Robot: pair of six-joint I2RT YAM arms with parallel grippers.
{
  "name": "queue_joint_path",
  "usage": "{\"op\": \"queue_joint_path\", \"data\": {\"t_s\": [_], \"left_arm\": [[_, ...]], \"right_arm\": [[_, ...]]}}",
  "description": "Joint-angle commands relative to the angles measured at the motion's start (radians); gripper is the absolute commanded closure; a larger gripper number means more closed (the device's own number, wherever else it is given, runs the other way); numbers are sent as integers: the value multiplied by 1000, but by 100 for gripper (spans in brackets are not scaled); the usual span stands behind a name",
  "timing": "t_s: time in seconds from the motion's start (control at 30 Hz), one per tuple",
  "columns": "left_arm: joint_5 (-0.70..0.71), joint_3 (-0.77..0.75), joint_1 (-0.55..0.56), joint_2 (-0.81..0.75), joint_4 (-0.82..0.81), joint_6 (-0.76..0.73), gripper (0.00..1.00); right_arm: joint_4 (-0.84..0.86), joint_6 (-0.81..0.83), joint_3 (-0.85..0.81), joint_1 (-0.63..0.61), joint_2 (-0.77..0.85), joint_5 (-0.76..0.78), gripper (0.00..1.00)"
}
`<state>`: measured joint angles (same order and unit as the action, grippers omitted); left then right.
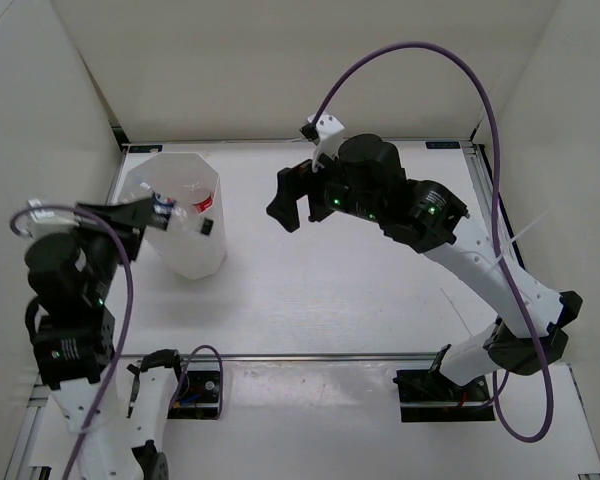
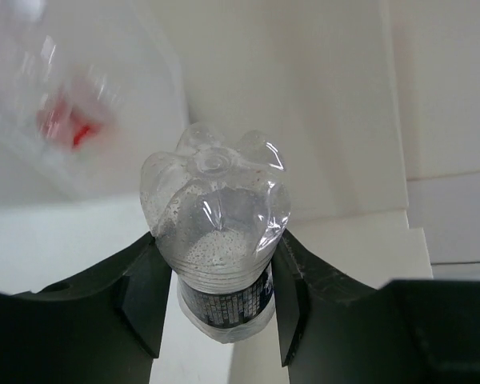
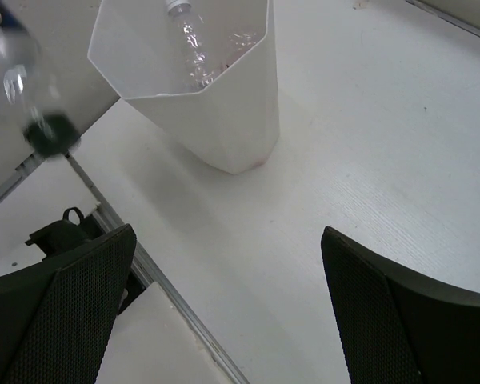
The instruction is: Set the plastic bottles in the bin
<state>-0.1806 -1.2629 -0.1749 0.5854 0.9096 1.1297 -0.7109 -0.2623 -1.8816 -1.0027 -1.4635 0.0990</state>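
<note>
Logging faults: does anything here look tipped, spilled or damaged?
Nothing stands out. The bin stands on its base with a clear bottle lying inside; the left gripper holds a dark-capped bottle near its rim; the right gripper is open, empty.

My left arm (image 1: 68,300) stands folded above its base at near left, wrist turned to the right. The left gripper (image 1: 138,213) has its jaws clamped on a bottle (image 2: 216,216), gripping the body from both sides, with the bottle's base toward the wrist camera. My right arm (image 1: 480,275) reaches from its near-right base up and leftward, elbow raised. The right gripper (image 1: 288,200) tilts downward, jaws spread wide. I see both fingers (image 3: 72,312) low in its wrist view, well apart.
</note>
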Motion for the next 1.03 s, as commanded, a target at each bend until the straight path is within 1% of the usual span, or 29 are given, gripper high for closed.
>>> {"op": "queue_joint_path", "data": {"t_s": [0.0,0.03,0.07,0.1,0.13,0.2,0.23,0.27,0.3,0.33,0.37,0.4,0.47,0.53,0.57,0.6,0.63,0.7,0.73,0.8,0.83,0.93,0.97,1.0], "left_arm": [[137,-203,-5,221,-92,-235,66],[215,-251,-5,311,-103,-317,64],[246,-318,-5,353,-124,-364,64],[277,-343,-5,390,-124,-399,62],[297,-354,-5,421,-149,-459,62],[297,-354,-5,491,-189,-507,62],[297,-354,-5,511,-189,-536,58],[297,-354,32,534,-189,-548,52],[331,-369,44,534,-189,-548,42],[348,-381,55,534,-189,-548,27],[348,-382,64,522,-189,-559,6],[348,-409,64,508,-189,-571,0],[348,-418,83,485,-189,-629,0],[360,-418,83,424,-152,-643,0],[369,-403,83,398,-123,-654,0],[369,-388,83,371,-57,-663,0],[378,-338,83,305,-28,-663,0],[411,-253,83,223,17,-673,0],[456,-154,83,141,53,-659,0],[498,-66,83,70,92,-648,0],[519,23,83,6,103,-648,0],[537,138,83,-86,123,-633,0],[537,201,83,-102,91,-677,0],[550,224,83,-113,80,-686,0]], "right_arm": [[-13,-15,-43,-5,0,10,0],[-33,-15,-59,-5,0,10,0],[-33,-15,-74,-5,-15,10,0],[-50,-15,-89,-5,-27,10,0],[-50,-15,-114,-5,-27,10,0],[-73,-15,-123,-5,-38,19,0],[-73,-24,-132,-5,-38,37,0],[-82,-25,-132,-5,-47,38,0],[-100,-25,-132,4,-47,38,0],[-116,-37,-142,4,-47,38,0],[-134,-64,-142,15,-72,28,0],[-201,-86,-189,28,-87,28,0],[-267,-124,-224,38,-124,19,0],[-315,-161,-212,67,-124,-16,0],[-315,-161,-197,81,-124,-54,0],[-324,-175,-185,119,-124,-97,0],[-343,-195,-165,136,-124,-129,0],[-343,-195,-136,180,-115,-218,0],[-343,-205,-107,205,-103,-251,0],[-343,-215,-85,214,-92,-295,0],[-343,-215,-76,214,-83,-304,0],[-329,-204,-15,214,-48,-294,0],[-329,-195,-2,223,-34,-276,0],[-329,-195,9,223,-23,-260,0]]}}
